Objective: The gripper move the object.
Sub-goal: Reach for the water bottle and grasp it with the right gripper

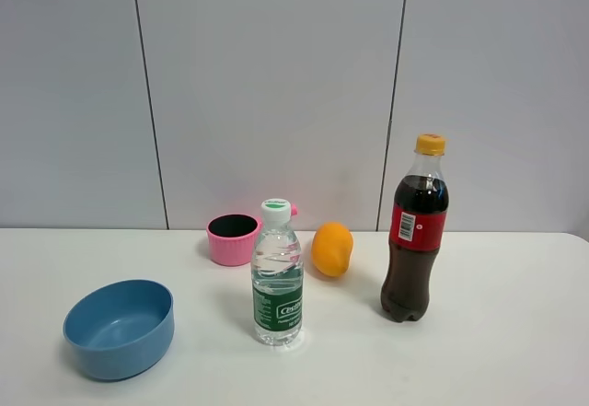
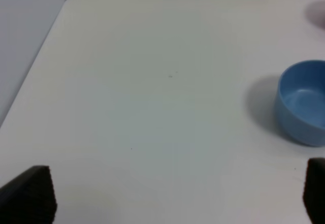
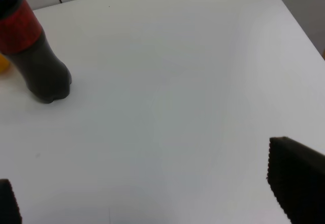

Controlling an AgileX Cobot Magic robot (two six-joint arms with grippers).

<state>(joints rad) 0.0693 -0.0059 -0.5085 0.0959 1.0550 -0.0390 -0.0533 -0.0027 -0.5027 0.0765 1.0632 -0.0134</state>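
Exterior: water bottle (image 1: 277,277) upright, between blue bowl (image 1: 120,351) and cola bottle (image 1: 414,231).
Left wrist: left gripper (image 2: 171,193), jaws spread wide over bare table (image 2: 152,82); blue bowl ahead inboard, table edge outboard.
Right wrist: right gripper (image 3: 152,193), jaws spread wide; cola bottle ahead inboard, table edge outboard.

Far left on the white table (image 1: 515,360), towards the front: blue bowl (image 1: 120,328), upright, mouth up, smooth rounded wall. Further back, nearer the middle: pink cup (image 1: 232,238), dark inside, upright, close to the wall. Right of the cup and apart from it: rounded orange fruit-like thing (image 1: 332,249), resting on the table. Over on the right: cola bottle (image 1: 416,231), standing tall, red label, yellow cap on, dark drink up to the shoulder. Near the orange thing, not touching. Behind everything, pale grey wall panels (image 1: 276,84) with dark vertical seams. From the right wrist camera, cola bottle base planted flat on the table.
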